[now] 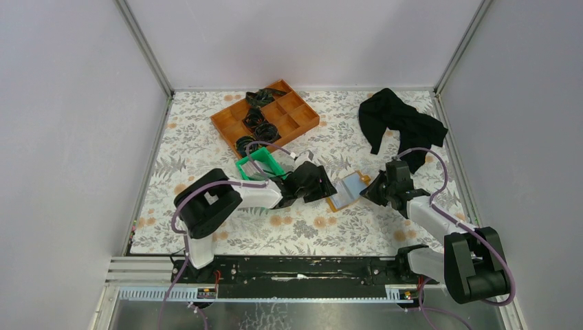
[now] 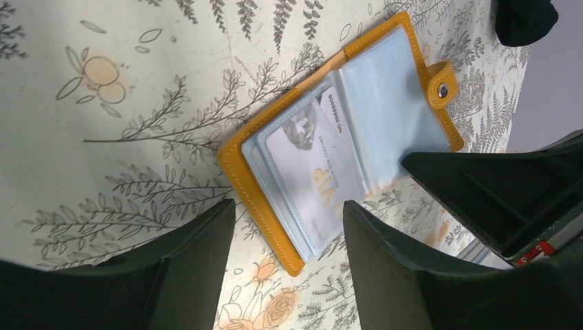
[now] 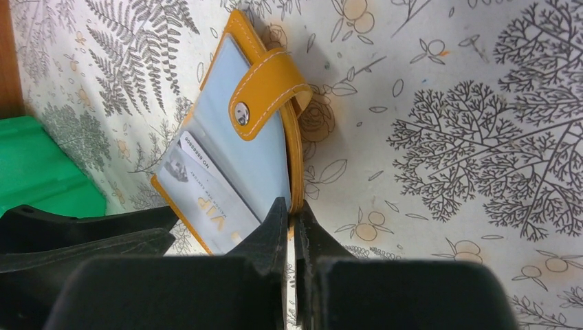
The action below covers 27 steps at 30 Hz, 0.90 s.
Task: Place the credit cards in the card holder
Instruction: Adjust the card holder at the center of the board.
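The card holder (image 1: 349,188) lies open on the flowered mat between my two grippers, orange cover down, pale blue-grey clear sleeves up. One whitish credit card (image 2: 313,165) printed "VIP" sits inside a sleeve of the card holder (image 2: 385,103), also seen as the credit card (image 3: 206,189) in the right wrist view. My left gripper (image 2: 289,206) stands open just off the holder's near corner, its jaws straddling that corner without touching it. My right gripper (image 3: 291,206) is shut on the orange cover edge of the card holder (image 3: 258,155), below the snap tab (image 3: 265,89).
An orange compartment tray (image 1: 234,118) holding black items stands at the back. A green bin (image 1: 260,167) sits just behind the left gripper. A black cloth (image 1: 399,124) lies at the back right. Grey walls close in both sides.
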### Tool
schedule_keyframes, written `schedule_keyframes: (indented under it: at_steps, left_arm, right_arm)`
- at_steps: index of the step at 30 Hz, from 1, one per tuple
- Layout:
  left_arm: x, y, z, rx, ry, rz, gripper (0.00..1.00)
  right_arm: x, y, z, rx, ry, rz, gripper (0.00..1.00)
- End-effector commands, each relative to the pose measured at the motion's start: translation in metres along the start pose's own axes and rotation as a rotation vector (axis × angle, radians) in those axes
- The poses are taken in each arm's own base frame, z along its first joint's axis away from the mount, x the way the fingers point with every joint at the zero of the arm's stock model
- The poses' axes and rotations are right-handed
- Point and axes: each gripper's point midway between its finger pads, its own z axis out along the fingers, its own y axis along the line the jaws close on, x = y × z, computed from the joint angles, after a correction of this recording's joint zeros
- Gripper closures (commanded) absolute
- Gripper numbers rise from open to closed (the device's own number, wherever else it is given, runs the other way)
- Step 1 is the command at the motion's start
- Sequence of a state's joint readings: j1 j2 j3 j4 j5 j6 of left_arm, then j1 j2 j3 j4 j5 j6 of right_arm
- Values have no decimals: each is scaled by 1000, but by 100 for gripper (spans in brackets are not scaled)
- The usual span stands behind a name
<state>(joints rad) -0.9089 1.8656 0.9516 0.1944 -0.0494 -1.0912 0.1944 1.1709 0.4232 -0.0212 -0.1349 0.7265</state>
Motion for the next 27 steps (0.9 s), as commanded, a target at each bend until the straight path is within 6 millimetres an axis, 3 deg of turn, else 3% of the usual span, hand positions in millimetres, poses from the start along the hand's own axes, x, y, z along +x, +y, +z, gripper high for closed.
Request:
schedule_keyframes:
  at_steps: [1, 9, 17, 27]
  left_arm:
    - [27, 57, -4, -152, 55, 23, 32]
    - [33, 35, 1, -60, 69, 8, 32]
    - [42, 37, 1, -61, 74, 4, 32]
    - [23, -24, -11, 72, -12, 75, 33]
  right_arm:
    - [6, 2, -5, -5, 31, 5, 100]
    - [12, 5, -7, -19, 58, 36, 100]
    - [10, 14, -13, -36, 76, 45, 100]
    - [21, 5, -12, -17, 105, 55, 100]
